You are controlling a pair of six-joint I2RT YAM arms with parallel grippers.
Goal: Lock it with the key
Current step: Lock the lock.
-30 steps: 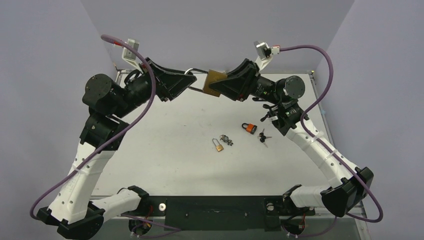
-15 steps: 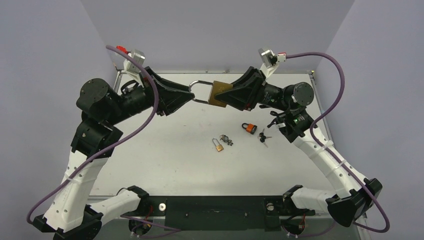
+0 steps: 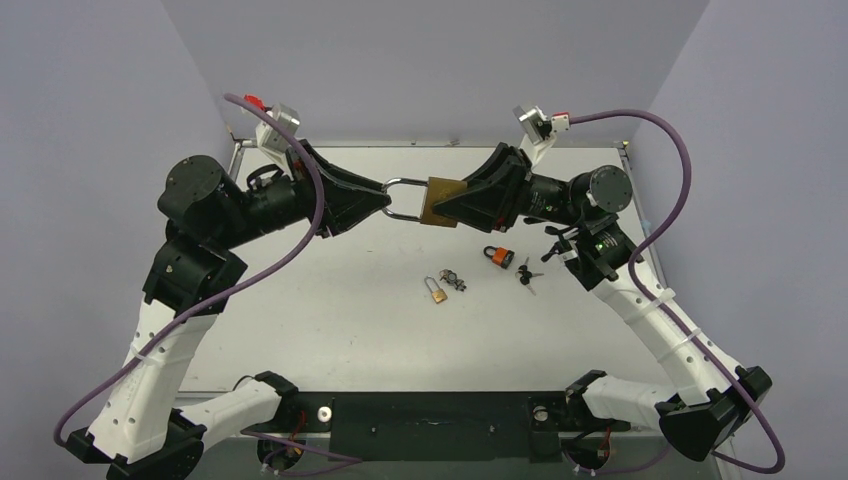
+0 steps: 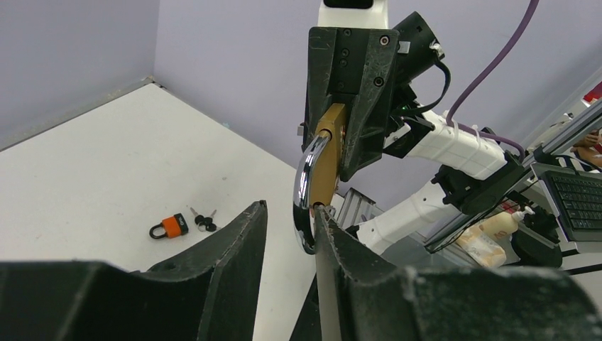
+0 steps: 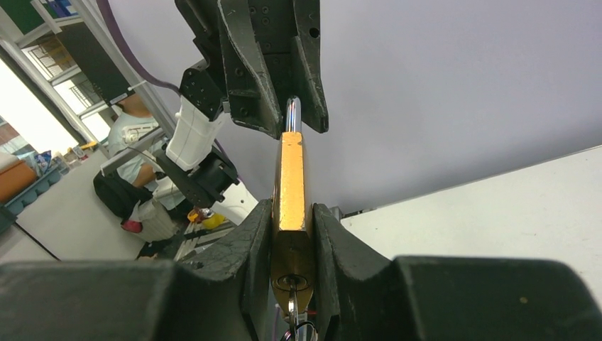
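Brass padlock now lower, right fingers clamping its body, left fingers closing on its shackle

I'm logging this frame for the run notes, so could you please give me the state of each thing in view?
Large brass padlock: held in mid-air, shackle open, key in keyhole.
Left gripper: closing on the shackle.
Right gripper: shut on the padlock body.
Small brass padlock: on table.
Orange padlock: on table, keys beside it.
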